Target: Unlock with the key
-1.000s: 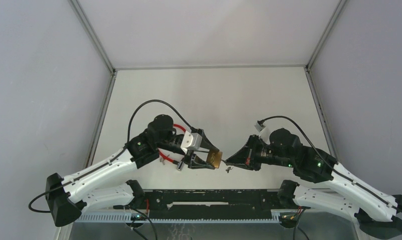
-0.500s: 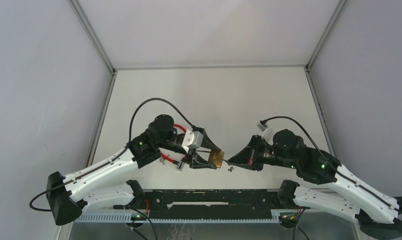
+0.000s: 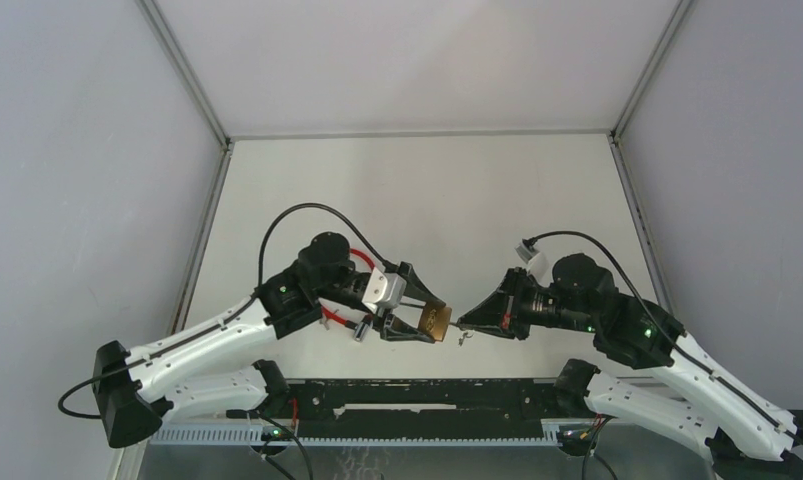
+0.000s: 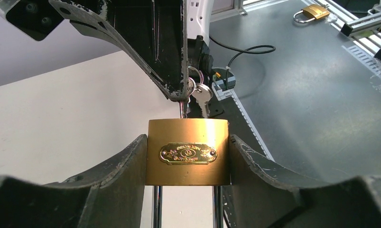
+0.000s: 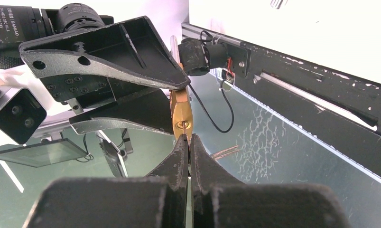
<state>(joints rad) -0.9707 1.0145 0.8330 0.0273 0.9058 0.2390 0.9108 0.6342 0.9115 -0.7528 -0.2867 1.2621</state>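
Observation:
A brass padlock sits clamped between my left gripper's two fingers, its steel shackle pointing back toward the wrist. In the top view the padlock hangs above the table's near middle, with the left gripper around it. My right gripper faces it from the right, shut on the key. The key's thin blade meets the padlock's keyhole face; how deep it sits is hidden. Spare keys dangle on a ring under the right gripper.
The black rail with both arm bases runs along the table's near edge. Grey enclosure walls stand left, right and behind. A second brass padlock lies on the bench beyond the rail. The left arm's black cable arches over the table.
Both grippers have shifted slightly to the right, padlock and key keeping together. The left wrist has rolled a little. Neither gripper's opening has changed.

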